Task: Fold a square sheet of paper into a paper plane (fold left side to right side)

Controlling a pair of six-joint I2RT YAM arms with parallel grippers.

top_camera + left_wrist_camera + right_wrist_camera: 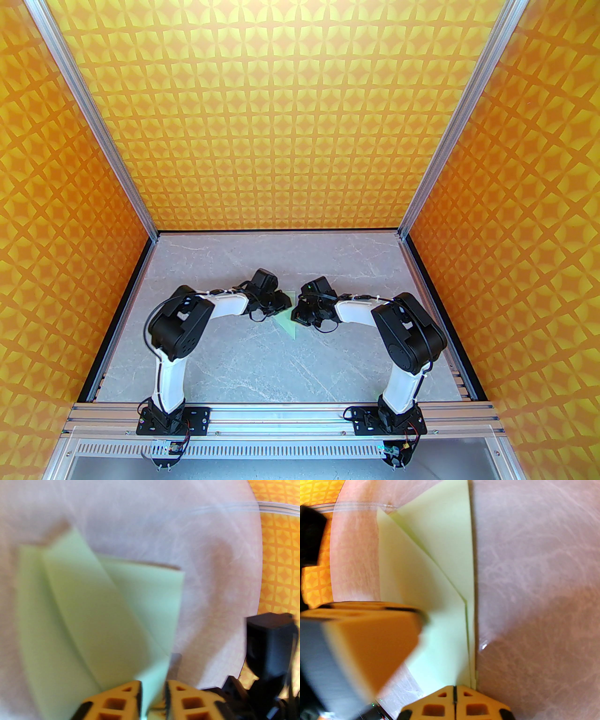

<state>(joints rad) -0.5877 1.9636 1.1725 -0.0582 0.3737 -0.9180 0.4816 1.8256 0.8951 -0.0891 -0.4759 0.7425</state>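
Light, limp, easily creased paper (431,562): pinch a flap's edge. Left claw (152,687) stands slightly parted around one flap; right claw (454,689), closed, presses the paper.

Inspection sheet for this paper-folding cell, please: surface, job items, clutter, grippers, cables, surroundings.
Surface: grey marbled tabletop, flat.
Job's things: sheet of paper, pale green, already folded with diagonal flaps, lying mid-table between the two arms.
Clutter: nothing seen.
Grippers: left gripper has its jaws apart, with a paper edge in the gap. Right gripper is shut, tips at the paper's near end; whether it pinches the paper is unclear.
Cables: black cables run along both arms, with thin wires at the bases.
Surroundings: orange patterned walls and aluminium frame posts.
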